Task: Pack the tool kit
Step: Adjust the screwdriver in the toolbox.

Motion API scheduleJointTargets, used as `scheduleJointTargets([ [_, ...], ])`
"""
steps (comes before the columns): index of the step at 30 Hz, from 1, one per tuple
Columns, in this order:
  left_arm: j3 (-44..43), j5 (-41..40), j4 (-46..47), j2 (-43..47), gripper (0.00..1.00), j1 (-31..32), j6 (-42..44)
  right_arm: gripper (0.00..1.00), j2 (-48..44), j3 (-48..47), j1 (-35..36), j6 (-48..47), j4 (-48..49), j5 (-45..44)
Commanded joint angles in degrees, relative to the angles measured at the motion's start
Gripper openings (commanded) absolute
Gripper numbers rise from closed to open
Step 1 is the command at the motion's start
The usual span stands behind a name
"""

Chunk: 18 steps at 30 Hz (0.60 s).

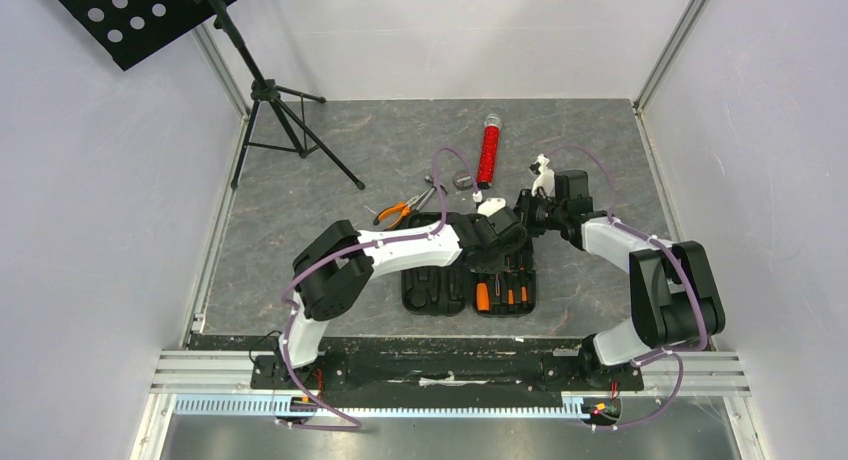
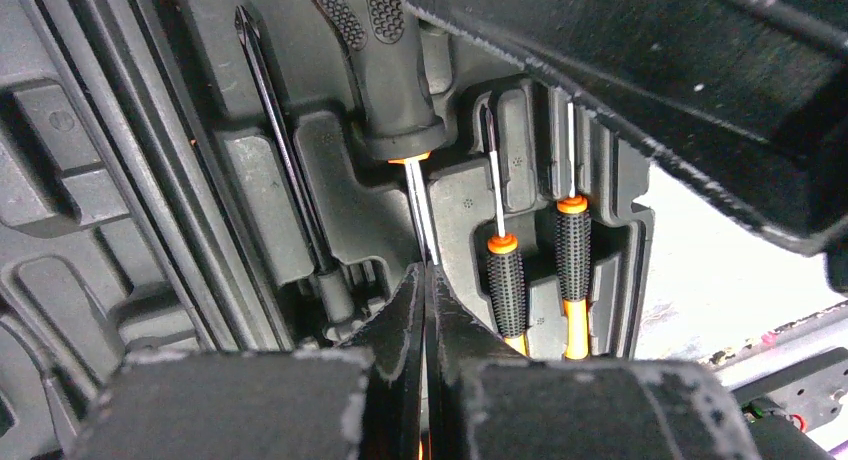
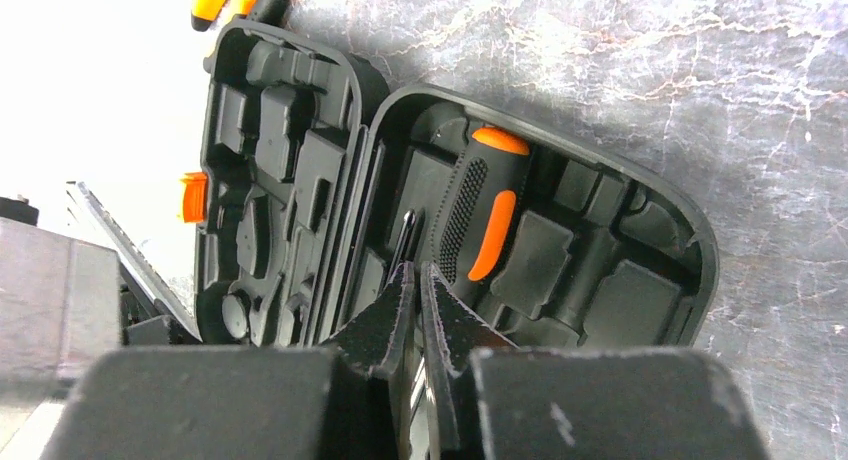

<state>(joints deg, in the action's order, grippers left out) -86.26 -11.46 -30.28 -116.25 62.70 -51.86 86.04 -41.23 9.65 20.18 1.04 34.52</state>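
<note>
The tool kit's black case (image 1: pixel 435 290) lies open and flat, both moulded halves up (image 3: pixel 610 270). A big orange-and-black screwdriver (image 3: pixel 480 205) rests in the right half beside a dark bit shaft (image 2: pixel 285 160). Two small screwdrivers (image 2: pixel 507 280) sit in their slots. My left gripper (image 2: pixel 425 272) is low in the case, shut, and the big screwdriver's bare steel shaft (image 2: pixel 418 205) runs straight into its pinched tips. The right gripper (image 3: pixel 418 270) hangs higher over the case's far end, shut to a thin slit. I cannot tell if anything is in it.
Orange-handled pliers (image 1: pixel 395 212) lie on the table beyond the case's left half. Farther back is a red tube (image 1: pixel 488 155) with small loose pieces (image 1: pixel 463 180) near it. A black tripod (image 1: pixel 285 120) stands at the far left. The case's orange latch (image 3: pixel 192 197) faces outward.
</note>
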Motion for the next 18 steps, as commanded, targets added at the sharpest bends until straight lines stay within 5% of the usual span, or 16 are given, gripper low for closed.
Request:
scheduleJointTargets([
  [1,0.3,1.0,1.0,-0.7,0.02,-0.4,0.1,0.07,1.1,1.6,0.2,0.8,3.3,2.1],
  [18,1.8,4.3,7.0,2.3,0.02,0.1,0.5,0.03,1.9,5.3,0.3,1.8,5.2,2.1],
])
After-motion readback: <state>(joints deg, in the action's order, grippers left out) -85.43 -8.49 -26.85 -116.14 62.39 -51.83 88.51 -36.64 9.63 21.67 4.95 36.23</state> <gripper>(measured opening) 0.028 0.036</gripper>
